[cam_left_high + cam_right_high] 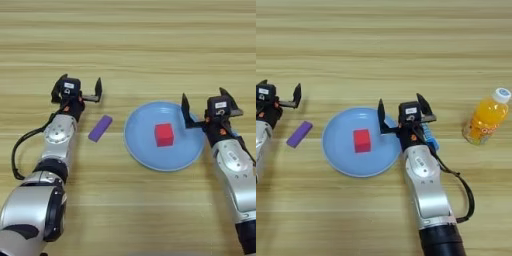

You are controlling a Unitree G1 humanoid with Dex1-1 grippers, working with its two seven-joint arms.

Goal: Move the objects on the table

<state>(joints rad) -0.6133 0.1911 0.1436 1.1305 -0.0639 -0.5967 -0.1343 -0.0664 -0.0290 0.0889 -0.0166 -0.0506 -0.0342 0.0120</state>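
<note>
Table [150,40]: light wood, plank grain running across.

Plate [137,145]: round, light blue, centre of the table. Red cube [164,134] lies on it, near the middle.

Purple bar [100,128]: flat on the wood, left of the plate and apart from it, lying on a slant.

Bottle [487,116]: orange liquid, white cap, upright at the far right, well apart from the plate.

Blue tube [428,137]: only partly seen, just behind the right gripper, beside the plate's right rim.

Left gripper [76,89]: arm reaches up the left side, forearm nearly straight; fingers spread apart, holding nothing, above and left of the bar.

Right gripper [402,110]: arm rises from the lower edge, leaning slightly left; fingers spread wide, holding nothing, at the plate's right rim, one finger over the rim.
</note>
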